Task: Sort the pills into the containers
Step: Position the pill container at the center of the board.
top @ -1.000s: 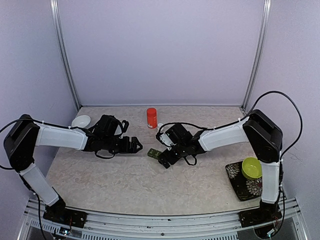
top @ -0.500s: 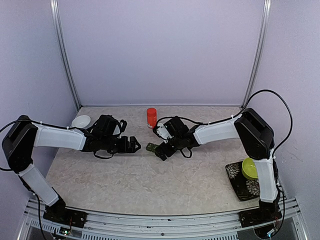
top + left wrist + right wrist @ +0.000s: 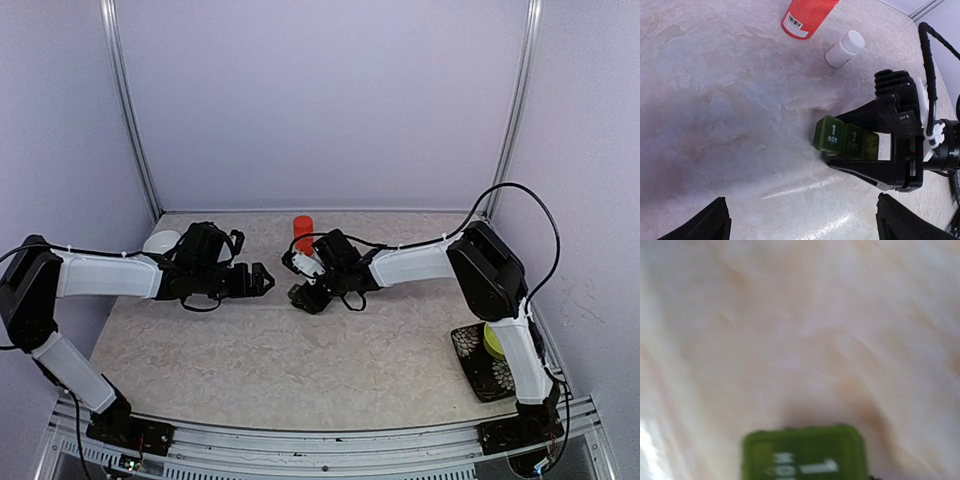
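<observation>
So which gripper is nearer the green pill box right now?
Right. The right gripper has the pill box between its fingers, one on each side. The left gripper hangs open off to the box's left, apart from it.

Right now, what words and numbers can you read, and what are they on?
"1 MON": first lid of the dark green pill box.
"2 TUES": its second lid.
Third lid: no print readable.
Barcode label on the red-orange bottle: print too small to read.
On the white bottle: nothing readable.
Right wrist view: "1" on the first lid, smaller print too blurred.
</observation>
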{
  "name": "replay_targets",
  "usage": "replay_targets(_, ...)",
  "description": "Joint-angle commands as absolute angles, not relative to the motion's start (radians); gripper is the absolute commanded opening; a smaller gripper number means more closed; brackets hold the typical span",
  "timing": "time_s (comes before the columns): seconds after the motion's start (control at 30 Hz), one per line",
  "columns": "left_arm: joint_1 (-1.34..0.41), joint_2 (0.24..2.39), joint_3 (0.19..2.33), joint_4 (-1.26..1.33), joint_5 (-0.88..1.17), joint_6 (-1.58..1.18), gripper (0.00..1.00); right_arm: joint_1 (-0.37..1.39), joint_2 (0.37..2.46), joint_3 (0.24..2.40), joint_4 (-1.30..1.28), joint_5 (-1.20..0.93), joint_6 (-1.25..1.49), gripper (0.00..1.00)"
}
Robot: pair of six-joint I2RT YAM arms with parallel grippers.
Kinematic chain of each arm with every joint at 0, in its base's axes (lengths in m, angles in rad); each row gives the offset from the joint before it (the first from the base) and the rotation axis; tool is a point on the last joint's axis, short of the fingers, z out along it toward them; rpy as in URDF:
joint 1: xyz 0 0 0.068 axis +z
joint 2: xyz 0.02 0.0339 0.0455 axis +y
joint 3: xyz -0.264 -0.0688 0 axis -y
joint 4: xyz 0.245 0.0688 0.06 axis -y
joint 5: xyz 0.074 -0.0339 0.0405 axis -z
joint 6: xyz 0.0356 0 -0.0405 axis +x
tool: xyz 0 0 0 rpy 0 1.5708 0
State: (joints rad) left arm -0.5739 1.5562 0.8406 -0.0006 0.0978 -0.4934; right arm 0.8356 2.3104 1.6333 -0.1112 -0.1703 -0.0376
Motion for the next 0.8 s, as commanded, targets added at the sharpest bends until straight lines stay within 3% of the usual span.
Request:
replay_targets(0.0,-0.566,1.524,0.834,-0.01,0.085,-0.492,0.99,0.883,2.367,1.716,-0.149,-0.212,-0.063,0.55)
replay_targets(0.3,-0.565,1.513,0.828,-0.011,0.091,-0.492,0.99,0.862,2.255,1.566,-0.131,-0.115,-0.025,0.33)
replay_targets(0.77,-0.563,1.54,0.851,-0.002,0.103,-0.484,0.99,0.648,2.041,1.206,-0.02,0.031,0.16,0.33)
